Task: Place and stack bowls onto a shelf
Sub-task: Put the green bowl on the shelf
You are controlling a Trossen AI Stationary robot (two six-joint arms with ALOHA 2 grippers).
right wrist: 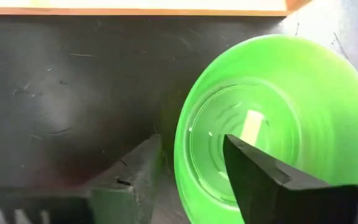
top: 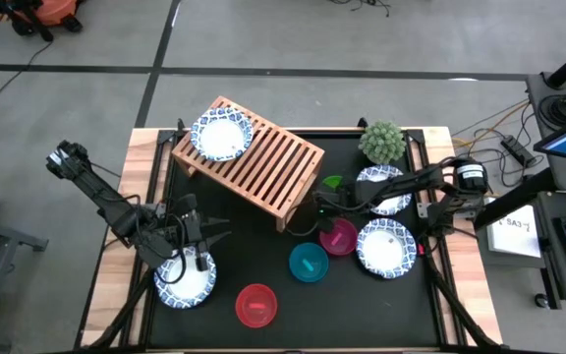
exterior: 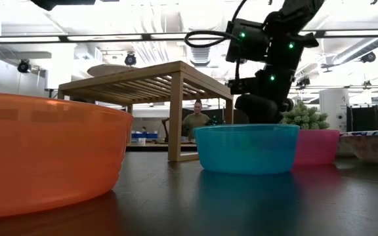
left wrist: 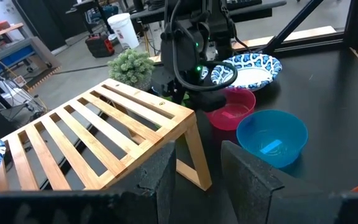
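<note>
The wooden slatted shelf (top: 254, 162) stands at the far middle, with one white blue-rimmed bowl (top: 222, 136) on its far left end. My right gripper (right wrist: 191, 149) is open at the green bowl (right wrist: 272, 124), which rests on the table beside the shelf's right leg (top: 332, 184); one finger stands inside the bowl and one outside its rim. My left gripper (left wrist: 197, 162) is open and empty, above another white bowl (top: 185, 280) at the near left. Magenta (top: 339, 237), teal (top: 309, 263) and red (top: 256, 304) bowls sit on the mat. My right gripper comes at the green bowl from above. One finger (right wrist: 272, 180) is over its inner wall and the other (right wrist: 135, 168) is outside the rim's edge (right wrist: 178, 146). I cannot tell whether either finger touches the bowl, which sits on the table.
Two more white bowls (top: 385, 248) (top: 381, 189) lie at the right, and a spiky green plant (top: 382, 141) stands at the far right. In the low view, the red bowl (exterior: 44, 151) and the teal bowl (exterior: 247, 147) stand close. A person (exterior: 195, 121) sits beyond the table.
</note>
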